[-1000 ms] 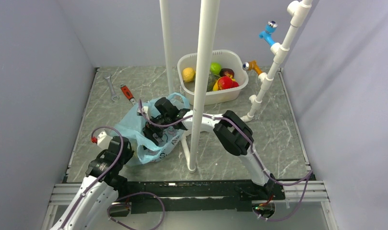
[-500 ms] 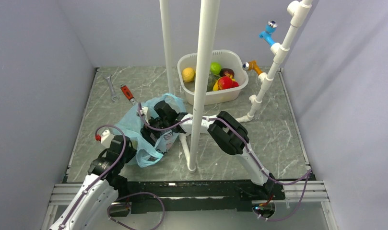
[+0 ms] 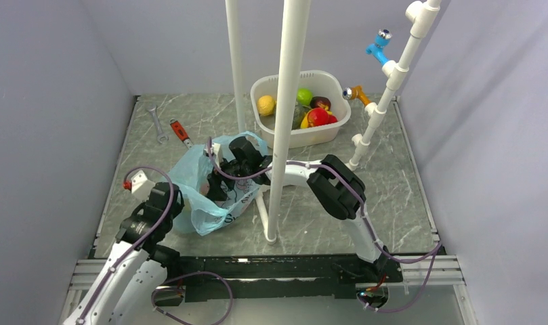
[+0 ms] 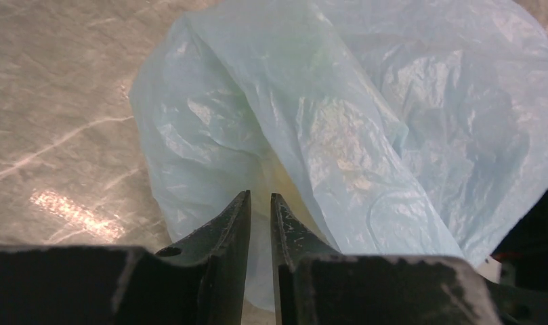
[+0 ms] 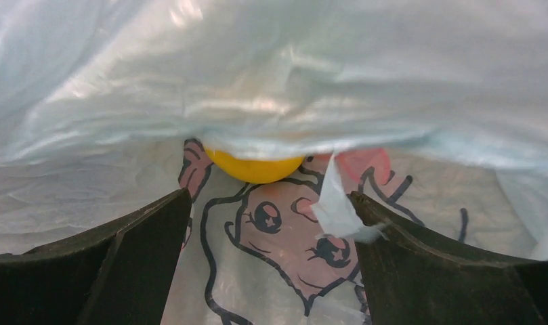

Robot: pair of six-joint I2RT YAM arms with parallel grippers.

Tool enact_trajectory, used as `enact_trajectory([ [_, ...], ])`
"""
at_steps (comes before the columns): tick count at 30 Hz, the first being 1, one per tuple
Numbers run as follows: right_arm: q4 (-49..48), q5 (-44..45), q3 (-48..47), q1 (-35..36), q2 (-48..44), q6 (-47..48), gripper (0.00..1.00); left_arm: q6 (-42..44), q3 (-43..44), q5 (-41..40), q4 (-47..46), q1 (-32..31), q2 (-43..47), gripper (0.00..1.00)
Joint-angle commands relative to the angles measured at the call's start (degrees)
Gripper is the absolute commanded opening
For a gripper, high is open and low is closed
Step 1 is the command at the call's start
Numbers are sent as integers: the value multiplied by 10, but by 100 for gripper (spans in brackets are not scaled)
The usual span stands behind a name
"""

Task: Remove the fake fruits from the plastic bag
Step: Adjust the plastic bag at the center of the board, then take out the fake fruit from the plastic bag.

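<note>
The light blue plastic bag point(image 3: 190, 177) lies crumpled left of centre. My right gripper point(image 3: 225, 184) reaches into its mouth. In the right wrist view the right gripper point(image 5: 271, 203) is open wide over the printed cartoon face. A yellow fake fruit point(image 5: 255, 168) sits just ahead between the fingers, half under the bag's upper layer point(image 5: 271, 81). My left gripper point(image 3: 171, 204) is at the bag's left edge. In the left wrist view the left gripper point(image 4: 259, 196) shows only a thin slit, with bag film point(image 4: 339, 122) behind it; I cannot tell whether it pinches the film.
A white tub point(image 3: 325, 78) at the back holds a yellow fruit point(image 3: 266, 105), a green fruit point(image 3: 304, 96) and a red fruit point(image 3: 317, 117). A thick white pole point(image 3: 284, 135) and a thin one point(image 3: 236, 68) stand beside the bag. Two wrenches point(image 3: 169, 127) lie back left. A pipe rack point(image 3: 386, 88) stands at the right.
My left arm has risen a little at the bag's edge. The right gripper has shifted slightly back and to the right inside the bag. The bag's left side stands higher.
</note>
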State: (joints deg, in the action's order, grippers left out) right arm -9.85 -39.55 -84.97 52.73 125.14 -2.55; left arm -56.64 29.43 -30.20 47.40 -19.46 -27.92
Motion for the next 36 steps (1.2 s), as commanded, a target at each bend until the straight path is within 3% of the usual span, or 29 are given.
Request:
enact_trajectory([
  [1,-12,7,-13,-6,-26,7,88,12,31,-56,-20,2,-44,22],
  [11,-22,-13,-85,5,39,4,85,31,-3,-22,-117,6,-98,19],
  [18,4,-16,-122,24,73,16,86,12,-31,25,-136,6,-122,16],
  [26,-39,-28,-140,28,105,-26,83,26,-42,49,-152,6,-131,16],
  [29,-51,-30,-147,29,108,-38,71,41,-29,49,-146,6,-133,15],
  [36,-45,5,-106,23,45,-46,26,38,0,32,-81,6,-88,17],
])
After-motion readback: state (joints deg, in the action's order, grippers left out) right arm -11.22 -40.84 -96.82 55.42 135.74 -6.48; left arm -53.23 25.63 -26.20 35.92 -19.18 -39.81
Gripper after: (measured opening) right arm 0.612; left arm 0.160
